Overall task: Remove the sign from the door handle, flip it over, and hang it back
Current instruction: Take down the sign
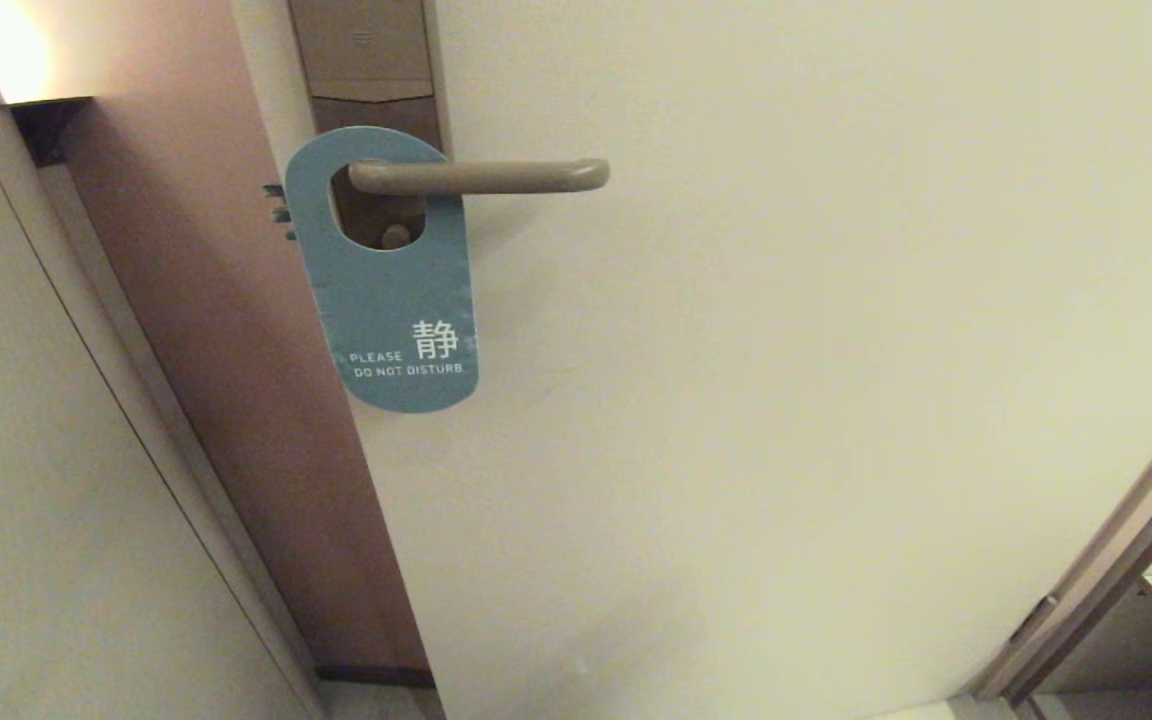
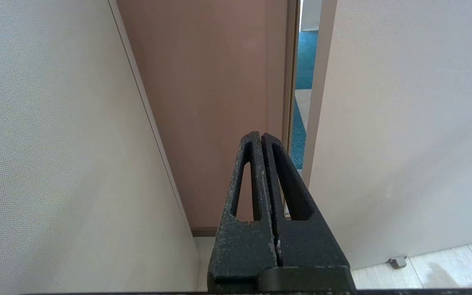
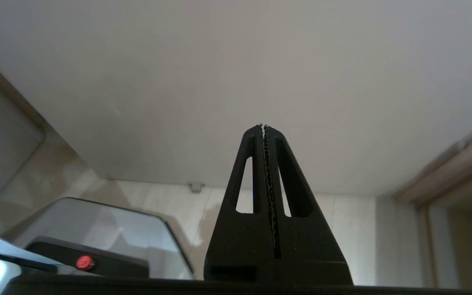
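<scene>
The left pincer is matte black, its two tapered fingers each pierced by a long triangular slot, the surface grainy and scuffed pale. The right pincer matches, with fine serrated teeth along its inner edges.

The sign hangs on the handle, its hole around the lever's inner end, close to the lock plate on the door. The lever runs rightward past the sign, and left of the door stands the frame.
</scene>
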Robot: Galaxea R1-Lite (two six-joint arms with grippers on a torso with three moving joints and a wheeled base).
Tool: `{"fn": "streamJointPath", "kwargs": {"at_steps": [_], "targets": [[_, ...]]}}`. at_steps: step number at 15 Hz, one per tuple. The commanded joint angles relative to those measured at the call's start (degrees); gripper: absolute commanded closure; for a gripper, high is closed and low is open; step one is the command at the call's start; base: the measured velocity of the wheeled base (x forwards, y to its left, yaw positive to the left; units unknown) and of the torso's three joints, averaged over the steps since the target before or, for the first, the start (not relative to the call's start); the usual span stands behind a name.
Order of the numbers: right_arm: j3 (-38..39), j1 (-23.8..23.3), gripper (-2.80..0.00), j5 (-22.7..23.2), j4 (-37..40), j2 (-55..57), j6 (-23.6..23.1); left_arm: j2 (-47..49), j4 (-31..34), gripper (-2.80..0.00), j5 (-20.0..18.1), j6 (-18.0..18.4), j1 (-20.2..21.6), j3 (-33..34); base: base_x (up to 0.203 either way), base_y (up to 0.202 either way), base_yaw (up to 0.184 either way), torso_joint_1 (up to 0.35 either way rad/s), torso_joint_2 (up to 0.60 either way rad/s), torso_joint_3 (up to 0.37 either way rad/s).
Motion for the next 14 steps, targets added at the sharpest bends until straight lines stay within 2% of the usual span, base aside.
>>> {"fn": "streamJointPath", "kwargs": {"at_steps": [1,7,10,14], "targets": [[0.0,-0.7,0.0,-0.2,0.2,-1.5,0.9,0.1,0.0,0.0,0.0,0.0,0.0,0.0,0.0,0.0,0.0,0.0,0.0,0.0],[0.0,-5.5,0.0,-0.1,0.3,-1.6,0.9,0.1,0.0,0.0,0.0,0.0,0.0,-0.1,0.0,0.0,0.0,0.0,0.0,0.0],[0.0,-10.5,0.0,0.0,0.4,-4.0,-0.2,0.1,0.0,0.0,0.0,0.0,0.0,0.0,0.0,0.0,0.0,0.0,0.0,0.0],[0.0,-9.8,0.0,-0.1,0.3,-11.9,-0.1,0.1,0.0,0.0,0.0,0.0,0.0,0.0,0.0,0.0,0.0,0.0,0.0,0.0]]}}
